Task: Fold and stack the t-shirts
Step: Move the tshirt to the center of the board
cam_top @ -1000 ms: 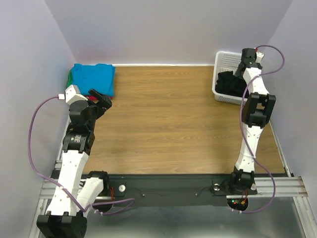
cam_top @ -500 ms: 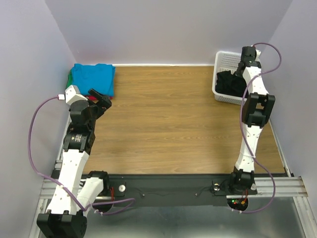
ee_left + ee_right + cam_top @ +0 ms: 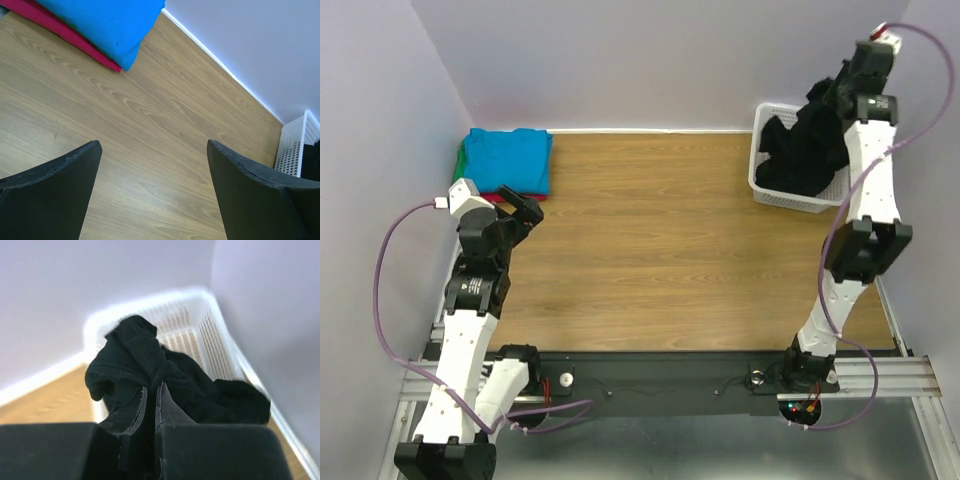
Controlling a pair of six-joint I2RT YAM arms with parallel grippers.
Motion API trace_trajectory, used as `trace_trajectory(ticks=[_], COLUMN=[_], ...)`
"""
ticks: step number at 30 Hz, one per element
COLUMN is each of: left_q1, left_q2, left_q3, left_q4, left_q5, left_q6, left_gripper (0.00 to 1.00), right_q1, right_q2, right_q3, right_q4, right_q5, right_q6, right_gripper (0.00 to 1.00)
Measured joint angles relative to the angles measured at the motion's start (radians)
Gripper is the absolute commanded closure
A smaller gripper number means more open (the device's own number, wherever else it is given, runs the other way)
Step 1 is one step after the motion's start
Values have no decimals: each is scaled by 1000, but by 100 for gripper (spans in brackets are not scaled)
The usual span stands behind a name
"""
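top external view: right pincer [image 3: 828, 98] clamped together on soft black cloth t-shirt [image 3: 802, 150], above white plastic lattice basket [image 3: 757, 165]; shirt's lower part hangs inside the basket. step, judged: taking the shirt out for folding. next: carry it clear of the basket onto wood tabletop [image 3: 670, 240] and spread it flat. left pincer [image 3: 525, 207] apart, empty, far across from the basket, near folded turquoise-blue shirt stack [image 3: 510, 158].
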Motion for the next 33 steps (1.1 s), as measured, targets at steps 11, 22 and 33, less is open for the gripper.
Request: trace_trajectory(ticks=[11, 22, 33], left_q1=[0, 0, 0], left_q2=[-71, -98, -124], left_q3=[0, 2, 2], left_q4=[-60, -87, -92], left_q5=[31, 72, 110], left_q6=[-1, 0, 0], left_gripper=[1, 1, 1], right_q1=[0, 129, 467], right_q2=[-315, -367, -433], right_q3=[81, 100, 23], right_q4=[107, 200, 222], right_q5=[-226, -656, -806], right_q6=[69, 270, 308], right_gripper=[100, 100, 100])
